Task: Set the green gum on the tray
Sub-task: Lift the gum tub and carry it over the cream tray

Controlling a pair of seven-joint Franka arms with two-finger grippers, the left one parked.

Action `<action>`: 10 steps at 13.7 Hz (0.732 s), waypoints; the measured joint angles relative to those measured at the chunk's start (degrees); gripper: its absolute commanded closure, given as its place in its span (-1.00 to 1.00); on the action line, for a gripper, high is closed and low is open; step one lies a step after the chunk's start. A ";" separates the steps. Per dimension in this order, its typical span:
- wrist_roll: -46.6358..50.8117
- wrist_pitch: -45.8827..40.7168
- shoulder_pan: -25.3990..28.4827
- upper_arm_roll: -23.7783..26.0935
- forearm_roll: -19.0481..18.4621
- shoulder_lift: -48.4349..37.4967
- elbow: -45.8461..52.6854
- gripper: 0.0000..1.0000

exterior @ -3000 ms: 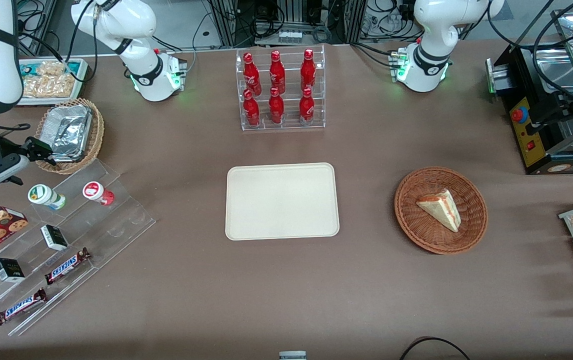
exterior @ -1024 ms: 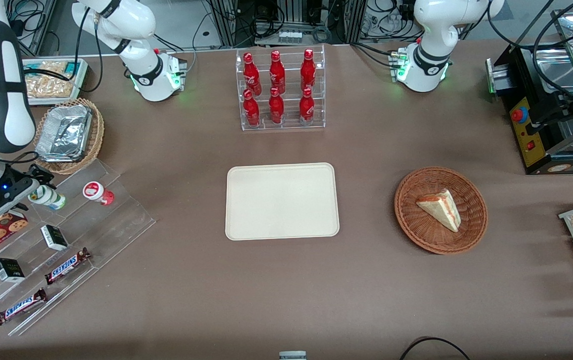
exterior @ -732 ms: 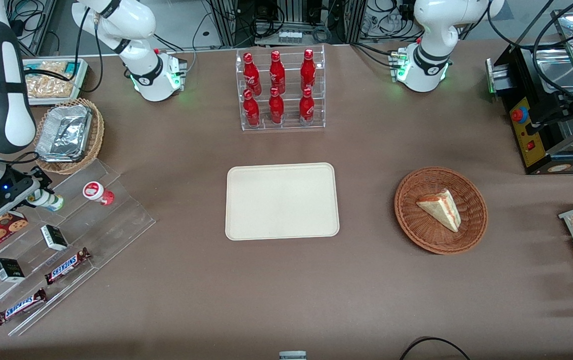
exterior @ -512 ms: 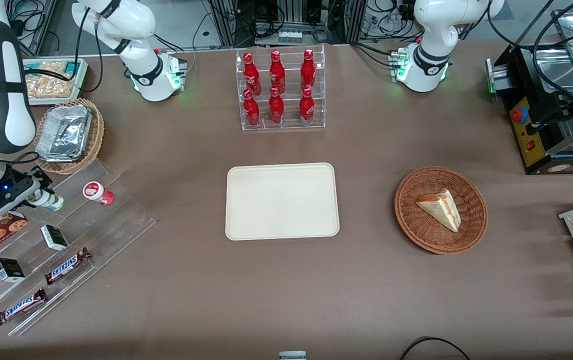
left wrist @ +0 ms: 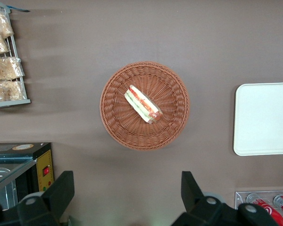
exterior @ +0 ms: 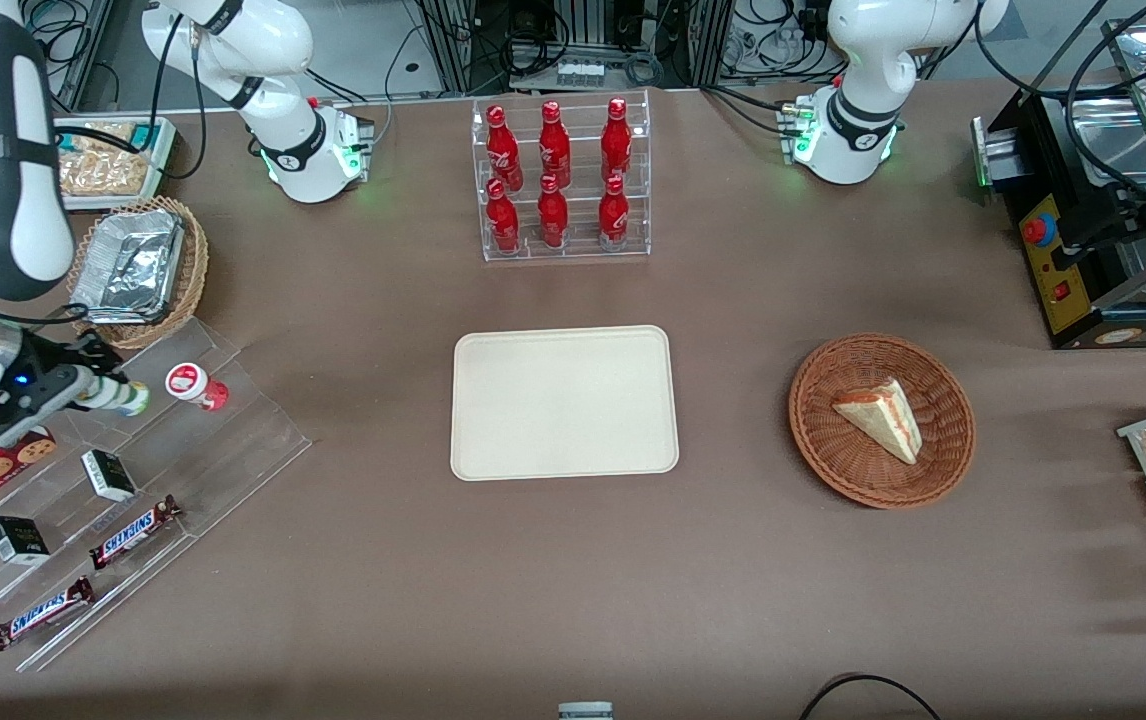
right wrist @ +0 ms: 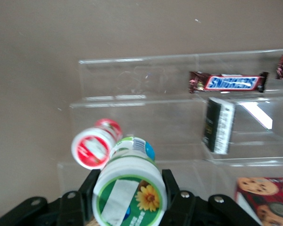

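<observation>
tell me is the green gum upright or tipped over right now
Upright. The green gum is upright, clamped in the gripper, lid toward the wrist camera. In the front view it is upright above the clear stand, beside the red-lidded bottle.

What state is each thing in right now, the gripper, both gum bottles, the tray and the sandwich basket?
gripper: shut on the green gum, above the clear stepped display.
green gum: held, lifted.
red-lidded gum: on the display, untouched.
tray: nothing on it.
wicker basket: holds a sandwich wedge.
</observation>
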 measured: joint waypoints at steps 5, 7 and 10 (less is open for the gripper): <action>17.31 -4.09 10.54 0.22 0.01 -0.03 1.41 1.00; 24.05 -4.15 14.61 0.25 0.02 0.14 1.41 1.00; 33.95 -4.14 20.08 0.28 0.07 0.79 1.41 1.00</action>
